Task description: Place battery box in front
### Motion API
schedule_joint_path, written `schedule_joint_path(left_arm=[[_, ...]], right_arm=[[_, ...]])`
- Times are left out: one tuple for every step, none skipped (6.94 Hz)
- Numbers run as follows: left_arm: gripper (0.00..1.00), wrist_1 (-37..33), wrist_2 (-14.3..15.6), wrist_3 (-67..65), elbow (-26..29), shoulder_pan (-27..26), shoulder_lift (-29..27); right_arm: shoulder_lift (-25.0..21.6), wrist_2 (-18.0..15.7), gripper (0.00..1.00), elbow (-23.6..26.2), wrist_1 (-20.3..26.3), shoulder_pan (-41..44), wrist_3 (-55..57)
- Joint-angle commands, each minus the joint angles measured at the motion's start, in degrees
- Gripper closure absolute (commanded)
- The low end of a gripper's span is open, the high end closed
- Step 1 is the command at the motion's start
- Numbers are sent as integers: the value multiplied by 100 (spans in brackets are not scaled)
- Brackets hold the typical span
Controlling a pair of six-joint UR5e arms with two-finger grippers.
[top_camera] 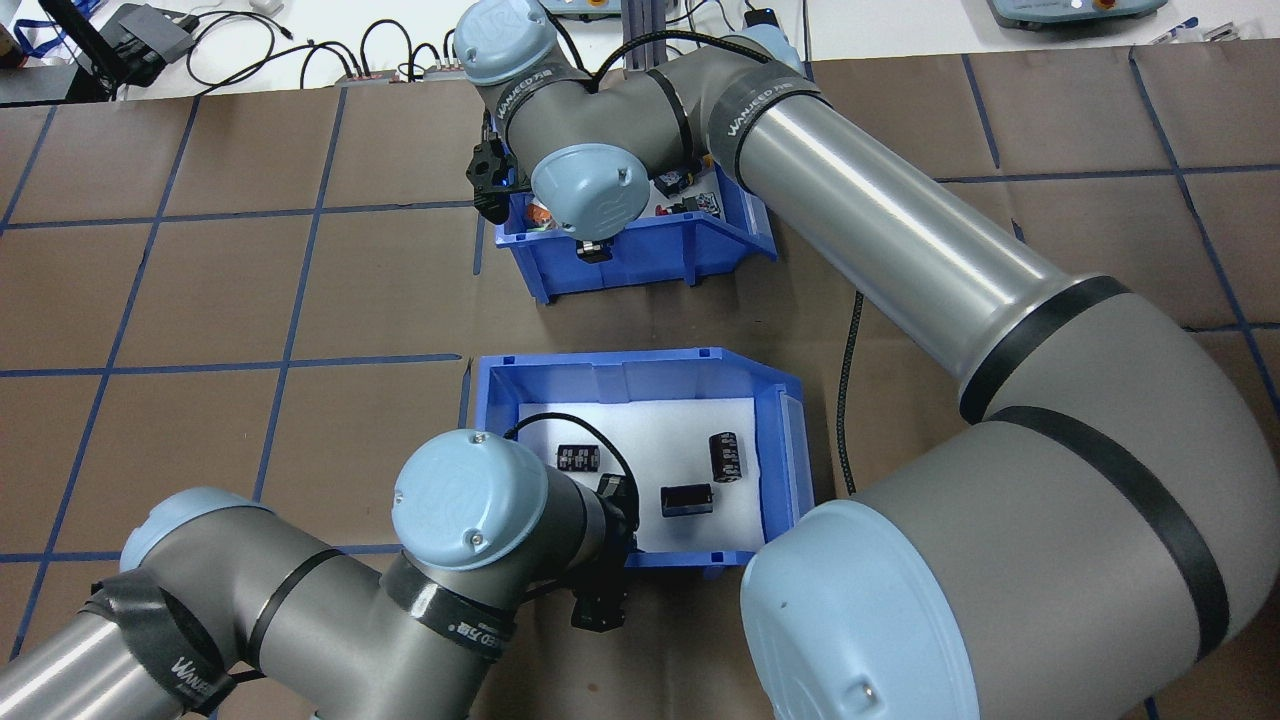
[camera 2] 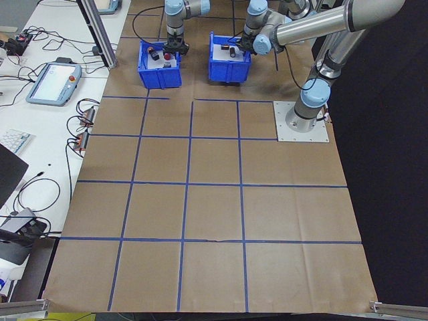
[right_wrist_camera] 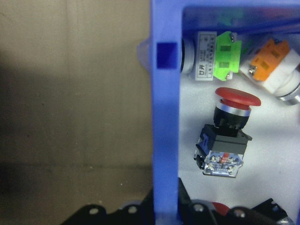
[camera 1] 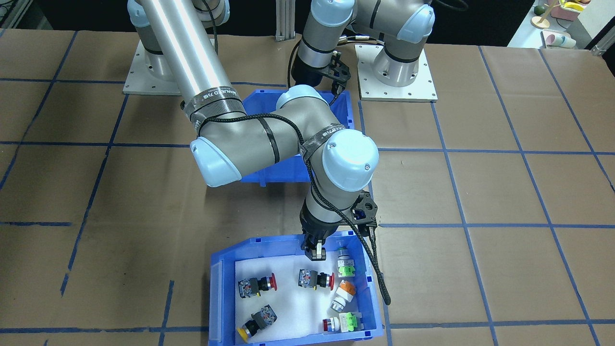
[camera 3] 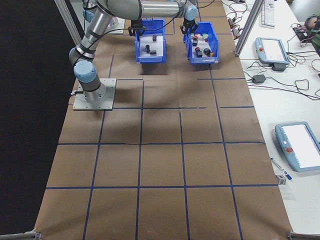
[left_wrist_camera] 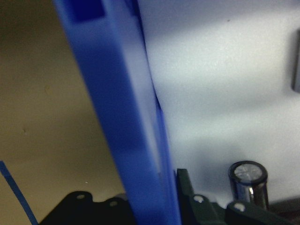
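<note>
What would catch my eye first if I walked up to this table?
Two bright blue bins on the brown paper-covered table, with both big grey arms bent over them. The battery box nearer the robot holds dark cylinders on white foam, and the left claw straddles its wall. The farther switch bin holds red, green, orange and yellow push-buttons, with the right claw astride its wall.

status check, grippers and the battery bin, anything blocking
Left gripper shut on blue plastic battery bin wall. Right gripper shut on switch bin, blocking the front.

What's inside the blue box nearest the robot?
The battery box holds white foam and three dark cylinders. The left arm covers its near left corner, so anything there is hidden.
</note>
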Motion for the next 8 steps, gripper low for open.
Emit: schedule_joint_path(left_arm=[[100,-537,34,457,-96,457,468],[100,-783,43,764,-96,685,627],[100,-942,269,1150,-96,1009,707],[100,-953,280,1214,-96,1151,716],[100,-953,280,1537,-87,1431,717],[100,-962,237,1801,-35,1800,664],[100,-1005,176,2143,174,2169,568],[100,-1310,-86,2260,551,2503,454]], right_arm=[[-288,-78,100,-9,-11,-195,-297],[-568,-69,100,61,68,-553,-465],[-858,-8,100,131,155,-1009,-719],[-1061,-8,100,315,182,-1388,-1061],[-1324,-8,100,543,191,-1783,-1247],[-1597,10,100,928,192,-2222,-1727],[-1939,19,100,1349,183,-2566,-2011],[-2351,19,100,1824,183,-2874,-2318]])
